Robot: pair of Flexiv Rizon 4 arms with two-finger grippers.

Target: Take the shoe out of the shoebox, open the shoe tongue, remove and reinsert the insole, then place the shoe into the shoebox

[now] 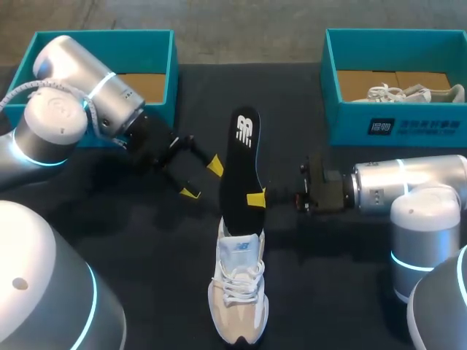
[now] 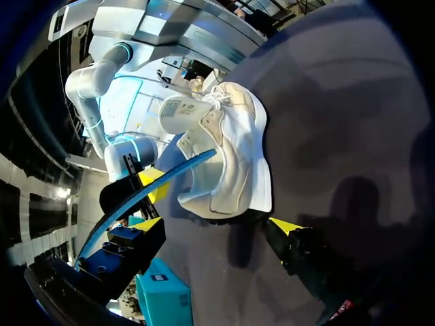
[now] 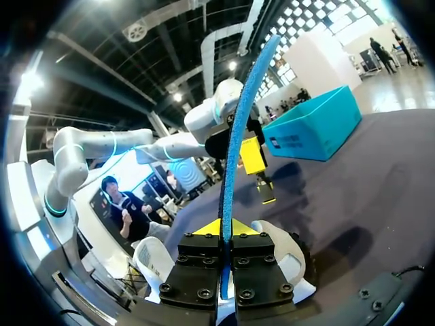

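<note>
- The shoe (image 1: 238,293) is out of its box, lying on the dark tabletop (image 1: 328,292) at the lower middle of the frame, toe toward the bottom edge and laces showing.
- The black insole (image 1: 241,164) stretches from the shoe's opening toward the upper middle of the frame. Its lower end meets the collar, but I cannot tell how far inside it sits.
- The right fingers (image 1: 255,198) are clamped on the insole's edge partway along it. The right wrist view shows the thin blue edge pinched between both tips.
- The left fingers (image 1: 214,165) stand apart and hold nothing, just left of the insole. In the left wrist view the shoe lies ahead of them.
- One teal shoebox (image 1: 172,65) sits at the upper left. Another shoebox (image 1: 343,109) at the upper right holds a second shoe (image 1: 408,93).
- Risks, as I judge them:
  - The grip is only a narrow edge pinch, so the flexible insole could bend, twist or slip free.
  - Nothing steadies the shoe, so pushing or pulling the insole could drag or tip it.
  - The insole's end could catch on the tongue or collar and fold.
</note>
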